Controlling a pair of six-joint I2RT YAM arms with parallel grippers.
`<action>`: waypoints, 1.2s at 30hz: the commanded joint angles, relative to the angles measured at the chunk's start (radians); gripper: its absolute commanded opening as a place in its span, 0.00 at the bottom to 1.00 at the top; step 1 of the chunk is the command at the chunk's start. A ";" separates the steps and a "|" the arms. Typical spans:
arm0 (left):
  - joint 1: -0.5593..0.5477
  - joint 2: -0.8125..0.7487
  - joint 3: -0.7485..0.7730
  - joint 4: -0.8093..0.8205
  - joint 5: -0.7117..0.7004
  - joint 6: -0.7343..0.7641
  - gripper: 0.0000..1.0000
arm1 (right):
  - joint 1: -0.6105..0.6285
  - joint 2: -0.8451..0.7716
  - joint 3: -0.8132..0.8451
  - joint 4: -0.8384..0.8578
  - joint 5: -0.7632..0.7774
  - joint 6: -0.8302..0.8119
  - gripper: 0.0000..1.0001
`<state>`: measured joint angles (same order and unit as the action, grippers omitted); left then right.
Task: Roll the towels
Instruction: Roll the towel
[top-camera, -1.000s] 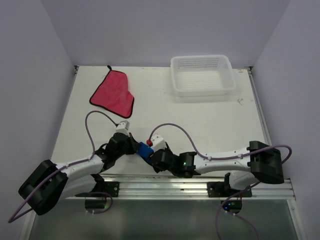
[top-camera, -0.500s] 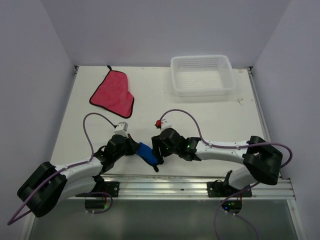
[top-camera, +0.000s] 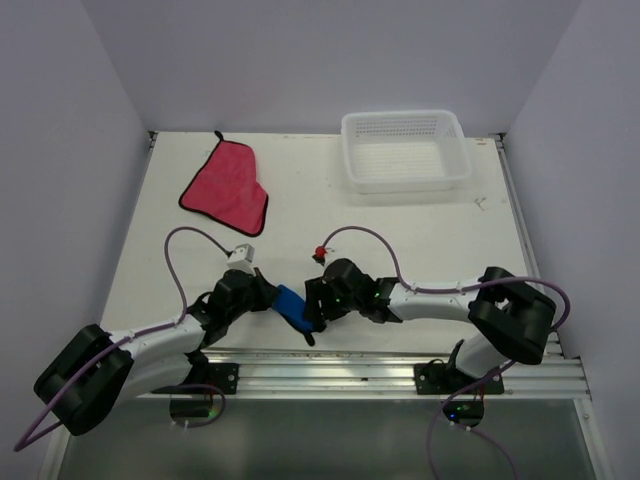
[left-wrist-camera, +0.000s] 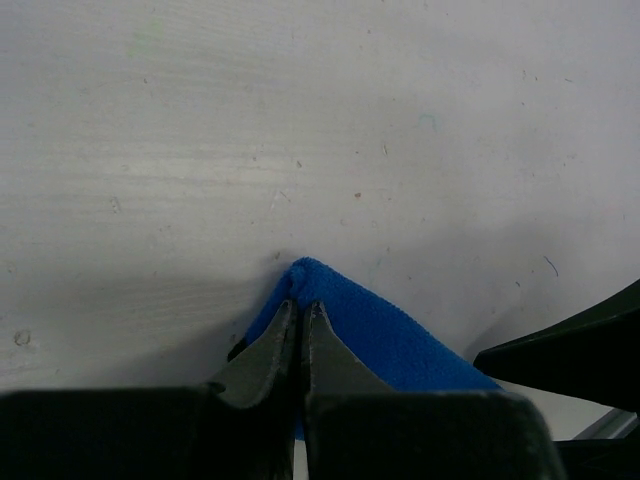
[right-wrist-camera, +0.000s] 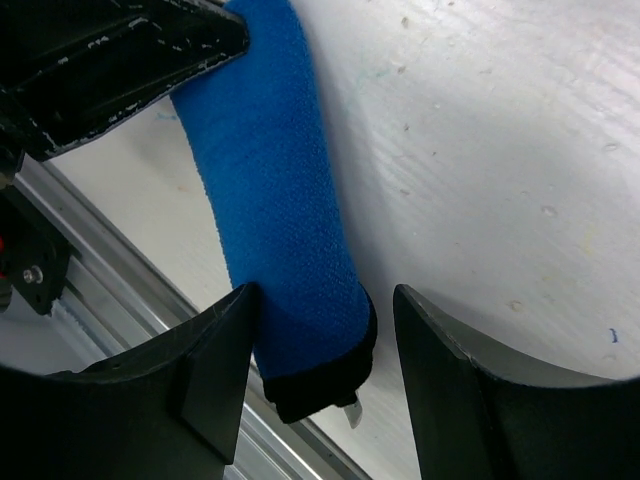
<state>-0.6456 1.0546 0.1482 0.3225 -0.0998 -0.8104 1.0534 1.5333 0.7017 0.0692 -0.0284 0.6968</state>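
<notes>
Blue towel rolled, left gripper pinching it, right gripper spread astride, basket distant.

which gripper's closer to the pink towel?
Left. The left gripper, shut on the blue towel, sits nearward of the pink towel; right gripper lies farther right, open around the roll.

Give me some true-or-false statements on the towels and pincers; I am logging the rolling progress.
1. The blue towel is rolled into a cylinder. True.
2. The pink towel is rolled as well. False: it lies flat, unrolled.
3. The left pincer is shut on the blue towel. True.
4. The right pincer is shut. False: its jaws stand open, one each side of the roll's end.
5. A towel lies in the white basket. False: neither towel is in it.
</notes>
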 joint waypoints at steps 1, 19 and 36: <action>-0.002 -0.001 -0.035 -0.088 -0.077 -0.019 0.00 | 0.005 0.019 -0.025 0.076 -0.082 0.035 0.61; -0.046 -0.064 -0.056 -0.109 -0.156 -0.084 0.00 | 0.160 0.152 0.047 -0.066 0.134 -0.013 0.43; -0.025 -0.110 0.263 -0.427 -0.276 0.011 0.48 | 0.178 0.085 0.200 -0.373 0.487 -0.138 0.00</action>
<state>-0.6857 0.9508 0.2962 0.0135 -0.2806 -0.8608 1.2335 1.6474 0.8619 -0.1314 0.3058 0.6327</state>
